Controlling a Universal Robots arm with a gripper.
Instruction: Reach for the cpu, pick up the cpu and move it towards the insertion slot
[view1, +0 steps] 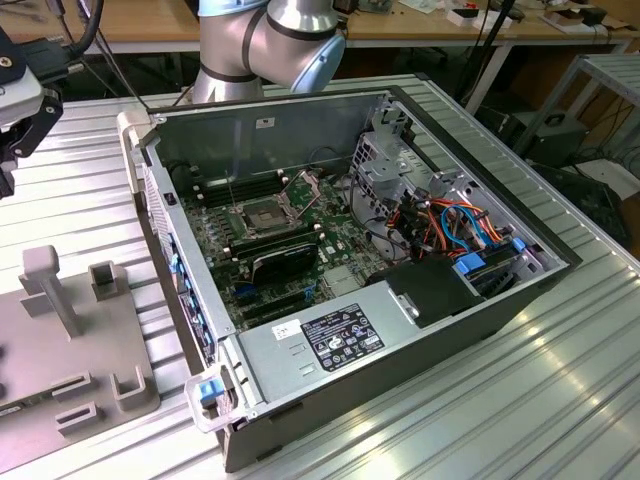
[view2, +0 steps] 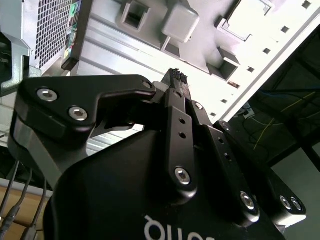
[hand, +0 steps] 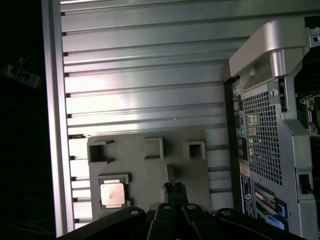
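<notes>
Item: cpu (hand: 112, 193). Small pale square chip, metal face up, lying flat in a square recess of the grey fixture (hand: 145, 170).
Gripper (hand: 173, 188): black, 2 fingers, seen in both wrist views. Tips brought together, no visible gap, nothing held betw. them.
Gripper vs cpu: apart, no contact. In the first wrist view the tips sit over bare fixture surface, near the chip's recess but off to one side.
Fixture, ext. view: grey block w/ upright posts and pockets, lower part of the exterior view's left (view1: 75, 345). Rests on the table just beside the PC case.
Insertion slot (view1: 258, 216): square socket w/ shiny metal frame and dark centre, on the green board inside the open PC case (view1: 400, 330). Mid-frame, slightly toward the exterior view's left. Nothing seated in it.
Slot vs cpu: well apart, w/ the case wall betw. them.
Table (view1: 560, 400): ribbed aluminium, carries case and fixture.
Arm (view1: 265, 40): silver and blue joints, top centre of the exterior view, behind the case.
Case rear: perforated grille and ports, seen in the first wrist view (hand: 267, 150).
</notes>
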